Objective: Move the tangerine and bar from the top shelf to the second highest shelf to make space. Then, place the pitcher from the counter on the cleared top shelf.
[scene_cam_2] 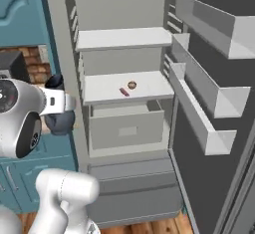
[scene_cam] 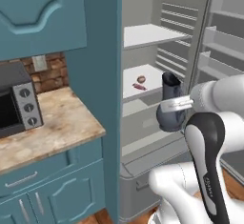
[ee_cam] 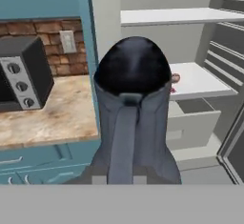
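My gripper [scene_cam: 175, 105] is shut on the handle of the dark blue-grey pitcher [scene_cam: 169, 105], holding it upright in the air in front of the open fridge, about level with the second shelf [scene_cam: 152, 73]. In the hand view the pitcher [ee_cam: 133, 113] stands close up, its handle facing the camera. The top shelf [scene_cam: 147, 35] is bare. On the second shelf [scene_cam_2: 149, 84] lie the tangerine [scene_cam_2: 132, 84] and, just in front of it, the red-pink bar [scene_cam_2: 124, 91]. From the right base my arm hides most of the pitcher [scene_cam_2: 59, 121].
The counter [scene_cam: 62, 118] with a microwave [scene_cam: 16, 104] lies left of the fridge, behind a teal side panel [scene_cam: 102, 75]. The fridge door [scene_cam_2: 209, 93] with its bins stands open on the right. A drawer [scene_cam_2: 127, 126] sits under the second shelf.
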### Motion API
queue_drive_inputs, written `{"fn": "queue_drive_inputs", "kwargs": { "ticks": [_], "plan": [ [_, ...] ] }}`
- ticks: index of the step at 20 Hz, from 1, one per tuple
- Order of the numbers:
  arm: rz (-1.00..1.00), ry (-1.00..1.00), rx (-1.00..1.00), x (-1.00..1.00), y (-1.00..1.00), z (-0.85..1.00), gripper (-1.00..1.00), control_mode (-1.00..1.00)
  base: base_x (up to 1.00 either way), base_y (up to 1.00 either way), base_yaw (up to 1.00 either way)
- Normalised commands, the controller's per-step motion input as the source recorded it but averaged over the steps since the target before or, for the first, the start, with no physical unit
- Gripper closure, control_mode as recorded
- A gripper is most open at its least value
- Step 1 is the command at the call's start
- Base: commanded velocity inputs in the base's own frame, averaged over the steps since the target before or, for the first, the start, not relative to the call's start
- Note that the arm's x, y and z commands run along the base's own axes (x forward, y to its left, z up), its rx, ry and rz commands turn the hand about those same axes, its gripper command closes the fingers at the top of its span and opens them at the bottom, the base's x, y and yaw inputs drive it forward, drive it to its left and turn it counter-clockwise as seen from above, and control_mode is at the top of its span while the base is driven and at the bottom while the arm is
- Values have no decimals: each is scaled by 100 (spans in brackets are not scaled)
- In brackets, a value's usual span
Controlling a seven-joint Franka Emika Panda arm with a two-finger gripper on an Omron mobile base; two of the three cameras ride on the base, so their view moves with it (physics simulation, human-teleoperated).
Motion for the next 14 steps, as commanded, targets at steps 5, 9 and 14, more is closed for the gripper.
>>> {"fn": "queue_drive_inputs", "kwargs": {
  "ticks": [5,9,14],
  "plan": [
    [0,0,0,0,0,0,100,100,33,-43,2],
    [0,0,0,0,0,0,100,100,27,-29,19],
    [0,0,0,0,0,0,100,100,33,-28,23]
  ]
}}
